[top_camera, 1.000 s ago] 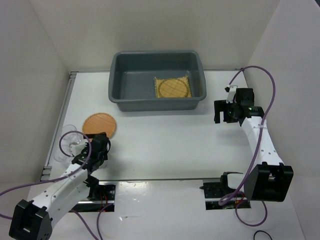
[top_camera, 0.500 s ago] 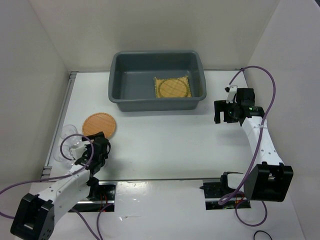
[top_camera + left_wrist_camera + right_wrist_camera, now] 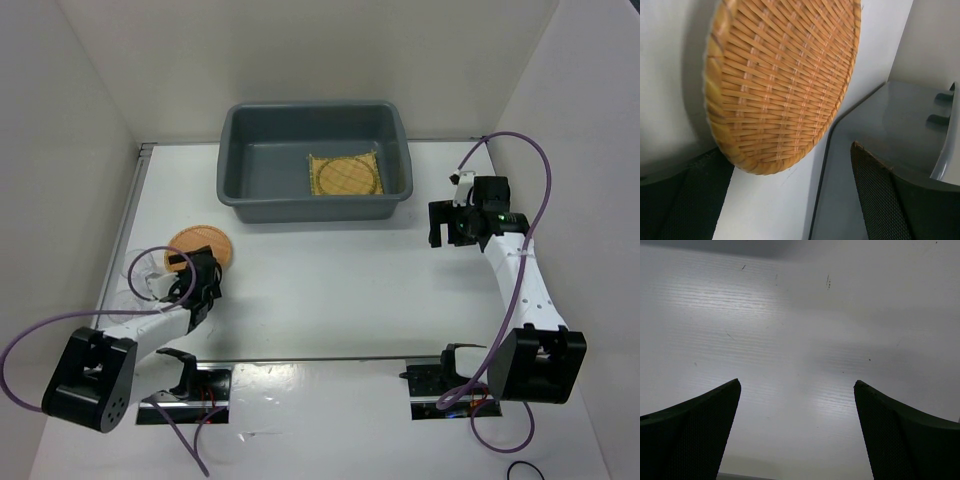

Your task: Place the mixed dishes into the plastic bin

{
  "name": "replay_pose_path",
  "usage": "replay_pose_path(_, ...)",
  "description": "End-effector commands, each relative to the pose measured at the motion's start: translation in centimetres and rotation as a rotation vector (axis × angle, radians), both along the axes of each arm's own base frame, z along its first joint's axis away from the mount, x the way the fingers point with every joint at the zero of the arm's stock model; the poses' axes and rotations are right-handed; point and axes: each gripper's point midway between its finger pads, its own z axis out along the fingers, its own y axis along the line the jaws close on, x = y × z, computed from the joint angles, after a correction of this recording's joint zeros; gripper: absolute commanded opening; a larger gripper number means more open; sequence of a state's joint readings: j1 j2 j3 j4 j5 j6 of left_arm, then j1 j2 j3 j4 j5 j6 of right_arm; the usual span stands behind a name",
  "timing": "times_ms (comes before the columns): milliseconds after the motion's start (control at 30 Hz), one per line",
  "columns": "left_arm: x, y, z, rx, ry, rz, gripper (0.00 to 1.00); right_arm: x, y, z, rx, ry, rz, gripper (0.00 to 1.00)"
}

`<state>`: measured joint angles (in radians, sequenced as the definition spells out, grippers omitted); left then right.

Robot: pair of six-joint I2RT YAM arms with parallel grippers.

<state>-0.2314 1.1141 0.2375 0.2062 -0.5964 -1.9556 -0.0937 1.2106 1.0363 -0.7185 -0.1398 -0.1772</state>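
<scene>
Round orange-brown mat, tightly woven straw, just ahead of the wide-open, empty left gripper; right gripper likewise.

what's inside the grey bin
A square yellow mat lies right of centre in the plastic bin, a round yellow mat on top. The remaining visible floor is bare. The near wall hides a strip of floor, and the mats cover whatever is beneath.
</scene>
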Motion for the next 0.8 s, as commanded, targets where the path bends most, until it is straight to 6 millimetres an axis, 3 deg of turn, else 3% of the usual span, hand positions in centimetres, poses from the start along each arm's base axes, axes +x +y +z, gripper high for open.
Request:
replay_pose_path(0, 0.6, -0.8, -0.5, 0.001, 0.022, -0.051, 1.0, 0.2, -0.4, 0.0, -0.003, -0.009, -0.006, 0.98)
replay_pose_path(133, 1.2, -0.6, 0.1, -0.017, 0.006, -0.03, 0.8, 0.2, -0.4, 0.0, -0.003, -0.009, -0.006, 0.98)
replay_pose_path(167, 1.0, -0.6, -0.4, -0.021, 0.021, -0.024, 0.69, 0.2, -0.4, 0.0, -0.003, -0.009, -0.006, 0.98)
replay_pose_path(267, 1.1, -0.6, -0.4, -0.018, 0.036, -0.023, 0.5, 0.2, -0.4, 0.3, -0.004, -0.018, -0.006, 0.98)
replay_pose_path(300, 1.1, -0.6, -0.7, -0.016, 0.045, -0.023, 0.31, 0.2, -0.4, 0.3, -0.004, -0.018, -0.006, 0.98)
replay_pose_path(400, 1.0, -0.8, -0.8, -0.018, 0.072, -0.031, 0.04, 0.1, -0.7, 0.3, -0.004, -0.018, -0.015, 0.98)
replay_pose_path(533, 0.4, -0.8, -0.5, -0.008, 0.116, -0.043, 0.0, 0.1, -0.7, 0.3, -0.004, -0.018, -0.015, 0.98)
replay_pose_path(767, 0.0, -3.4, 5.3, 0.017, 0.07, -0.189, 0.0, 0.3, -1.0, 0.4, -0.005, -0.027, -0.024, 0.98)
